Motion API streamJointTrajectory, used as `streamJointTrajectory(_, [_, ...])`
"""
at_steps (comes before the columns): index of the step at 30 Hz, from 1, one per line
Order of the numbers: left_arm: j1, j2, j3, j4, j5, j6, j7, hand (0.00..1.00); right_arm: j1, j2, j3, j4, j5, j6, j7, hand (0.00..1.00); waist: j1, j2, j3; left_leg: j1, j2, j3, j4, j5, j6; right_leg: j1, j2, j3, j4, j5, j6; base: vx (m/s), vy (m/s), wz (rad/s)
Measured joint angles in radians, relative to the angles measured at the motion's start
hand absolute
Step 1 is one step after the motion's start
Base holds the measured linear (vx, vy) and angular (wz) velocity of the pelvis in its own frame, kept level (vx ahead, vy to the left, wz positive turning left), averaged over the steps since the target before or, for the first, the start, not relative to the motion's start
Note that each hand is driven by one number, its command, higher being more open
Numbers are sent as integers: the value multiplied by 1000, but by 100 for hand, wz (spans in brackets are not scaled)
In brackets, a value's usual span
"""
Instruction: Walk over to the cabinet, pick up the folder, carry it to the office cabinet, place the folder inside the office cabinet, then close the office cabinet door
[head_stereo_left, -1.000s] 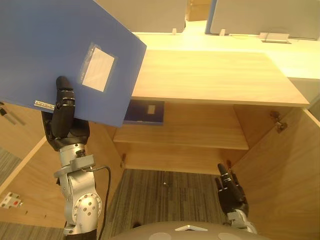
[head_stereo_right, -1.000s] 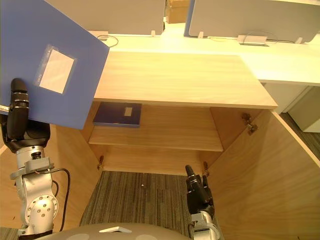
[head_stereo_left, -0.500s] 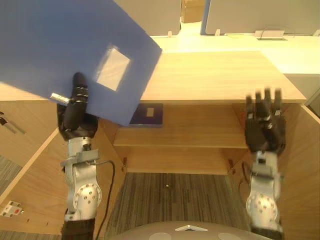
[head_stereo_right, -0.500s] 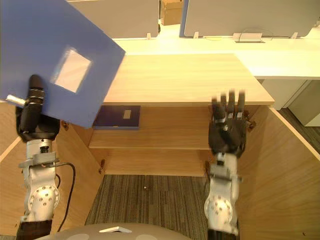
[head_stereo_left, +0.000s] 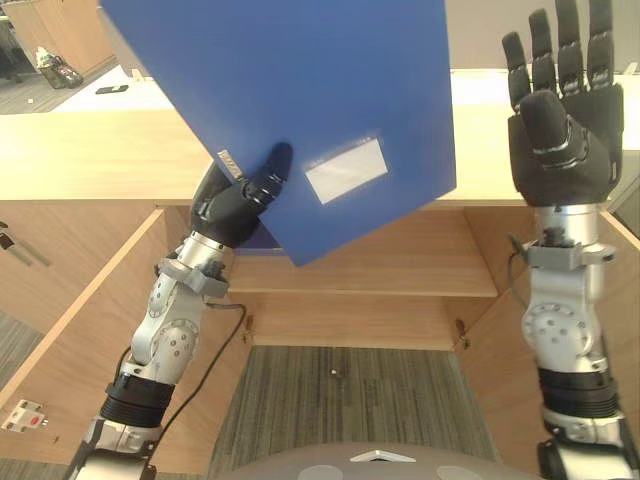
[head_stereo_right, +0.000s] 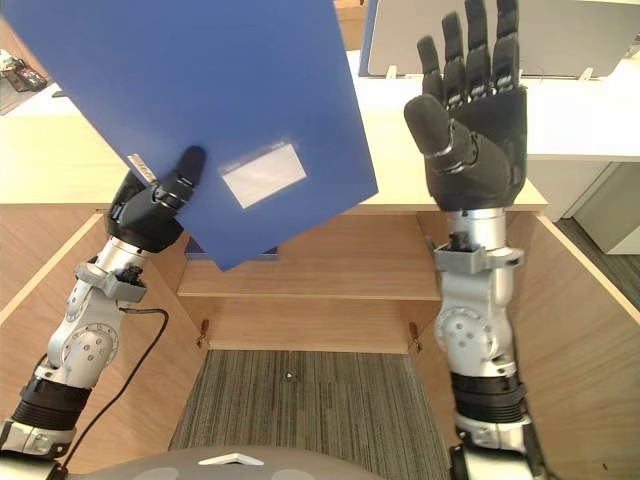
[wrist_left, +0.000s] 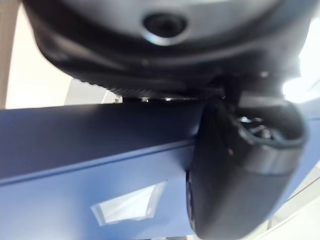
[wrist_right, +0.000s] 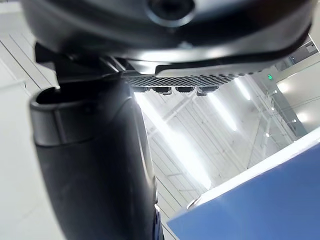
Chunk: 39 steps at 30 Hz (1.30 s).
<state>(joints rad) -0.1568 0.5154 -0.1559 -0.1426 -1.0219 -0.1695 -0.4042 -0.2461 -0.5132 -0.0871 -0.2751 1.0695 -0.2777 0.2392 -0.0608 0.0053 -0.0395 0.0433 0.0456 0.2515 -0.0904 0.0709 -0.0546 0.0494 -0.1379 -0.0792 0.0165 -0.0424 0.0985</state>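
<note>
A big blue folder (head_stereo_left: 300, 110) with a clear label pocket is held up in front of the open wooden office cabinet (head_stereo_left: 400, 250). My left hand (head_stereo_left: 240, 200) is shut on its lower left edge, thumb pressed on the cover (wrist_left: 235, 170). The folder tilts, its lower corner hanging over the cabinet's upper shelf (head_stereo_left: 400, 280). My right hand (head_stereo_left: 560, 120) is raised to the right of the folder, palm facing me, fingers straight and apart, holding nothing. The folder's edge (wrist_right: 260, 200) shows past the right hand.
Both cabinet doors stand wide open, the left door (head_stereo_left: 90, 330) and the right door (head_stereo_right: 590, 340). The cabinet's wooden top (head_stereo_left: 90, 160) runs behind the folder. Grey desk partitions (head_stereo_right: 590, 40) stand beyond. Striped carpet (head_stereo_left: 340, 400) lies below the cabinet.
The left hand has swung the folder rightward and up, to the middle of the view, and turned it. The right hand has risen from low beside the cabinet to head height, fingers spread.
</note>
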Motion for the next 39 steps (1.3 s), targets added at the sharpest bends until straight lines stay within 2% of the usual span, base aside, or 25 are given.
streamJointTrajectory(5, [-23,52,-78,0,1,19,-60,0,-71,-114,115,77,-3,16,32,100,5,-1,0,-2,0,0,-1,11,4,-8,0,2,1,5,1,0,0,0])
streamJointTrajectory(11, [-54,104,-88,2,-15,18,-53,0,-162,-231,174,170,8,32,82,100,9,-13,-15,-30,1,-9,-2,32,7,-31,1,-5,1,17,2,-42,5,5])
streamJointTrajectory(17, [-84,175,-123,21,-71,8,-51,0,-224,-311,262,203,50,36,117,100,7,-36,-33,-39,2,-27,-2,49,7,-32,2,-22,3,24,-1,-38,6,8])
streamJointTrajectory(25, [-94,238,-149,21,-73,-4,-33,0,-224,-343,374,204,82,49,145,100,17,-50,-60,-59,1,-28,-2,62,14,-51,1,-20,-3,23,-2,-41,16,0])
streamJointTrajectory(26, [-95,251,-160,23,-73,-4,-31,0,-224,-366,400,204,87,49,146,0,21,-54,-63,-59,1,-28,-2,62,14,-51,0,-20,-3,23,-2,0,0,0])
streamJointTrajectory(30, [-122,320,-213,57,-111,-5,-32,0,-225,-491,526,189,174,56,191,0,33,-70,-82,-63,2,-33,-1,62,13,-50,2,-24,-8,29,-7,14,-2,3])
streamJointTrajectory(33, [-128,382,-247,85,-116,-6,-52,0,-217,-561,610,181,205,98,224,0,37,-82,-92,-68,2,-38,1,62,12,-49,3,-26,-14,33,-9,32,0,4])
streamJointTrajectory(36, [-128,404,-288,120,-116,-5,-71,0,-180,-568,637,181,209,137,224,0,41,-87,-95,-67,1,-40,3,61,11,-51,2,-26,-1,33,-8,0,0,0])
streamJointTrajectory(39, [-127,405,-319,130,-116,-4,-77,0,-134,-567,633,181,206,144,223,0,46,-87,-95,-66,2,-40,3,59,8,-51,3,-25,1,28,-15,0,0,0])
